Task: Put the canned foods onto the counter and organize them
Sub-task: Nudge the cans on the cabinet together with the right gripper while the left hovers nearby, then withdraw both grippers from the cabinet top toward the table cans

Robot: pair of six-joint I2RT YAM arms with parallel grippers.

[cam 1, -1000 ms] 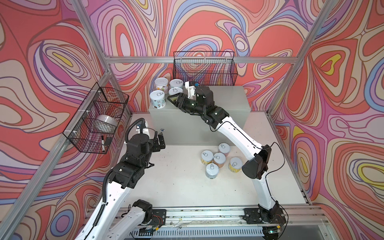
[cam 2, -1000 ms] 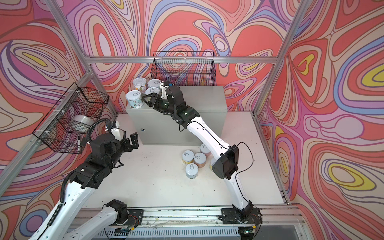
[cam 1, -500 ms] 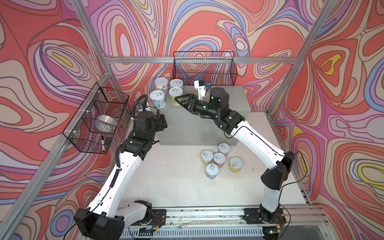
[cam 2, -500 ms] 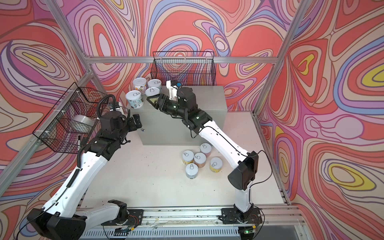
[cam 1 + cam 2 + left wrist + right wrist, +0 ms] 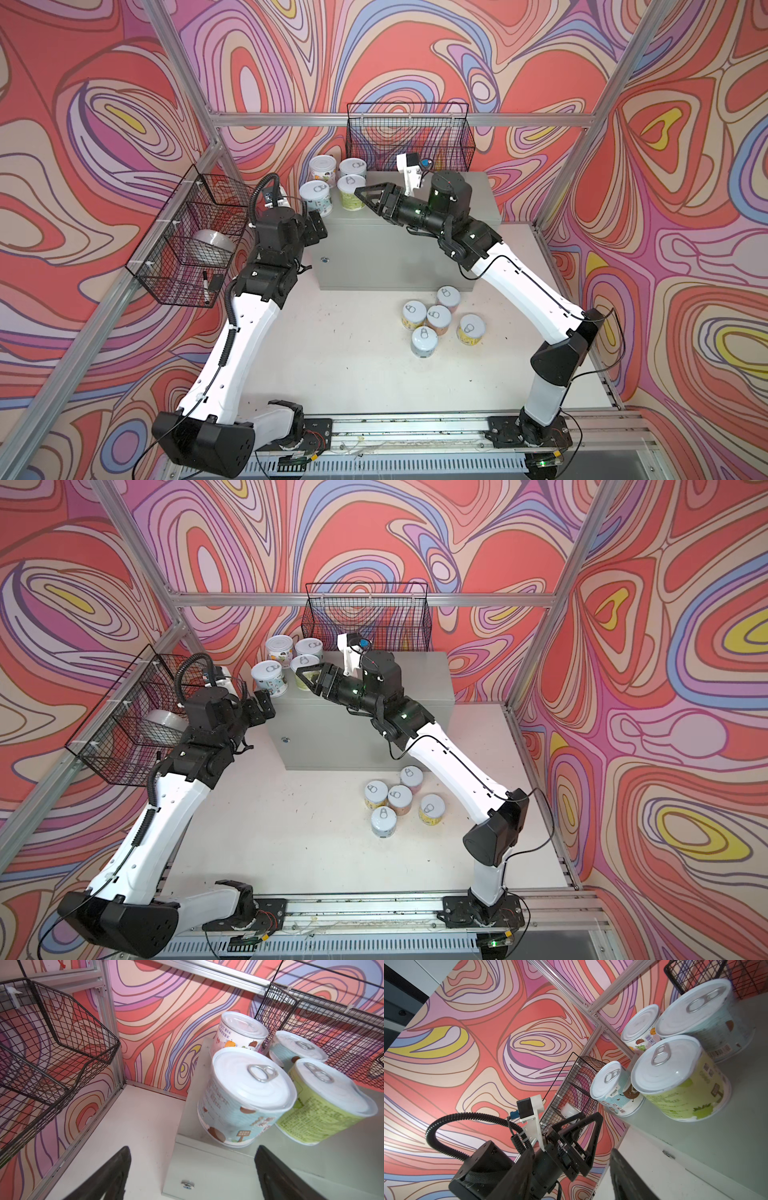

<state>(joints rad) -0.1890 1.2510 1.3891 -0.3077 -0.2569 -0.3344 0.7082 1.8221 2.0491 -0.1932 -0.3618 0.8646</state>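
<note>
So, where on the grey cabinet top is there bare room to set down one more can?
The right half of the light-grey metal cabinet top is bare, bordered by the black wire basket behind and the right arm. The left end is crowded: four pastel-labelled cans stand close together, with the right end effector beside the green one.

Walls: swirling contour bands in coral red, pink, lilac and cream, with patches of yellow and blue. Cabinet: plain light grey. Table: off-white, speckled. Front can: pale blue label with brown blobs. Neighbour can: lime green label. Side basket and rear basket: black wire. Arms: white links, black joints.
</note>
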